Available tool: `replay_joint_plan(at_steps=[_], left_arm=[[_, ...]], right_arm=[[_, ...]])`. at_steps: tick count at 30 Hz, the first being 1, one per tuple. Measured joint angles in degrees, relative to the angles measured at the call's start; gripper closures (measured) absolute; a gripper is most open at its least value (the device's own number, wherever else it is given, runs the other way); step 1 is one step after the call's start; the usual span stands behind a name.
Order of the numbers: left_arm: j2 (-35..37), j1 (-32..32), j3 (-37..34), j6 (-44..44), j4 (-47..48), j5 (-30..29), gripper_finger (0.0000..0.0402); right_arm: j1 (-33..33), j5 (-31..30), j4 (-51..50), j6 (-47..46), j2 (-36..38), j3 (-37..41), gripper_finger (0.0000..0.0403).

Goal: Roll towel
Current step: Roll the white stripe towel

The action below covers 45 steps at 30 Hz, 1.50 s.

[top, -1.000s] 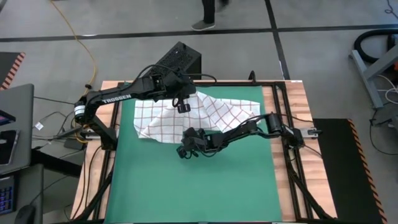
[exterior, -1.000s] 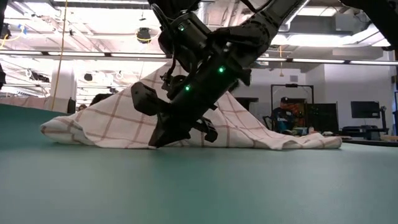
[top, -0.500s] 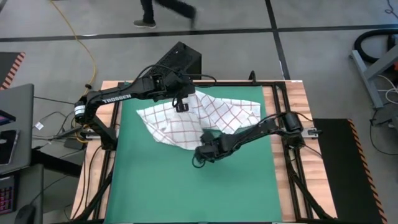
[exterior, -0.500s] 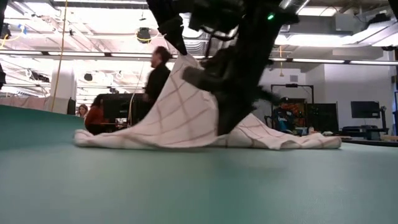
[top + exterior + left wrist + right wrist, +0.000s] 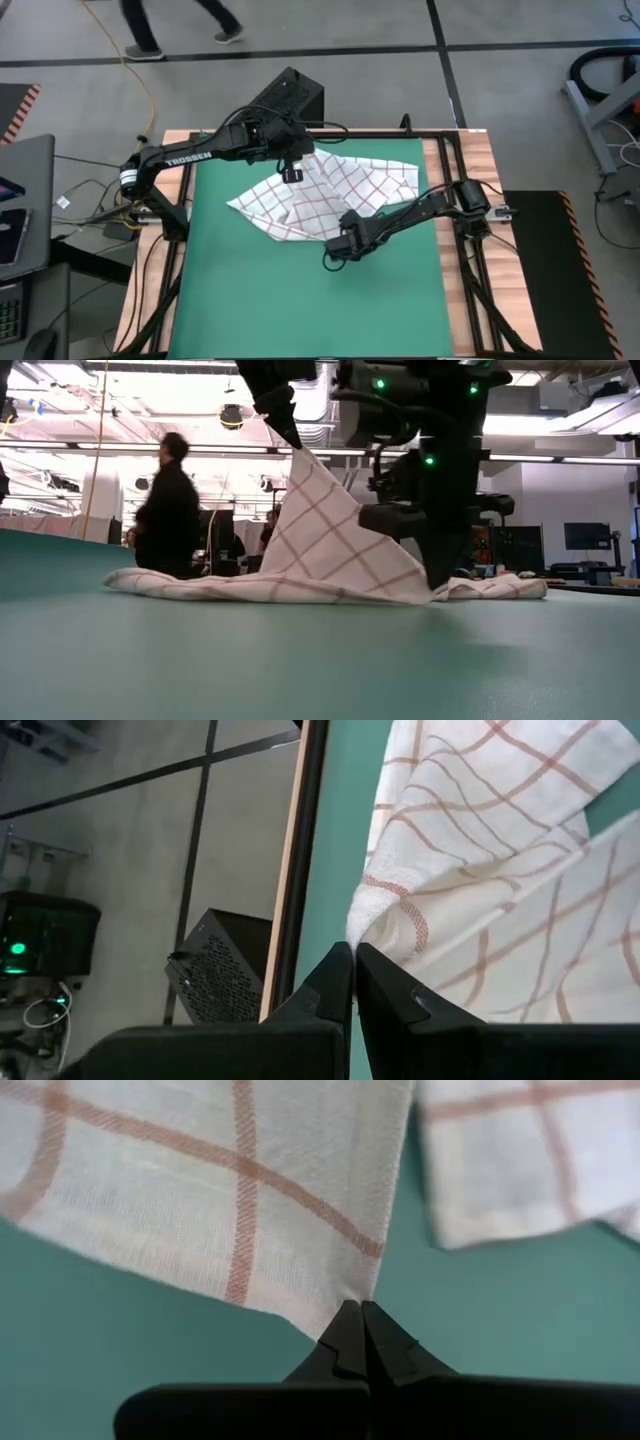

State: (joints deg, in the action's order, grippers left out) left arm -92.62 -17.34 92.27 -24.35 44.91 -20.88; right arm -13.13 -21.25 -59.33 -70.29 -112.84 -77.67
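Observation:
The white towel with a red grid (image 5: 330, 190) lies on the far half of the green mat (image 5: 250, 300). It is pulled up into a tent in the low view (image 5: 320, 550), and its lower edges rest on the mat. My left gripper (image 5: 291, 173) is shut on the towel's raised peak above the far left of the mat. My right gripper (image 5: 333, 258) is shut on a towel corner low at the mat's middle. It also shows in the low view (image 5: 435, 580). My left gripper pinches a bunched bit of the towel's hemmed edge (image 5: 362, 925) between its two fingers, from above. That part is lifted clear, and the cloth hangs from it in a slope down to the mat (image 5: 300, 455). My right gripper pinches the tip of a towel corner (image 5: 345, 1302) between its two fingertips, coming slanting down from the table's right side. The corner sits at mat level (image 5: 425, 588), and the cloth runs fairly taut from it up to the raised peak.
A black perforated box (image 5: 290, 95) stands just beyond the table's far edge. Wooden table strips and black rails (image 5: 465, 300) flank the mat. The mat's near half is bare green. A person (image 5: 170, 510) walks in the room behind.
My right gripper has gone toward the table's right and a little toward its near edge, staying shut and drawing the towel corner along the mat. The towel has spread out rightward below the peak, and its left edge has slid right with it.

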Motion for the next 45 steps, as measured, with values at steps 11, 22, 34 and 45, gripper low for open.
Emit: replay_joint_plan(at_steps=[11, 22, 34, 45], left_arm=[[0.0, -0.1, 0.0, 1.1, 0.7, 2.0, 0.0401], [0.0, -0.1, 0.0, 0.4, 0.7, 2.1, 0.0401], [0.0, -0.1, 0.0, 1.1, 0.6, 2.7, 0.0401], [0.0, -0.1, 0.0, 1.6, 0.6, 2.9, 0.0401]], right_arm=[[0.9, 0.7, 0.5, 4.2, 0.0, 0.0, 0.0368], [-1.7, -1.8, -0.2, 9.9, 2.4, 0.0, 0.0263], [-8.6, -13.4, -5.5, 8.8, 11.3, 7.4, 0.0264], [-5.3, -10.4, 21.1, 22.5, 19.4, 25.2, 0.0264]])
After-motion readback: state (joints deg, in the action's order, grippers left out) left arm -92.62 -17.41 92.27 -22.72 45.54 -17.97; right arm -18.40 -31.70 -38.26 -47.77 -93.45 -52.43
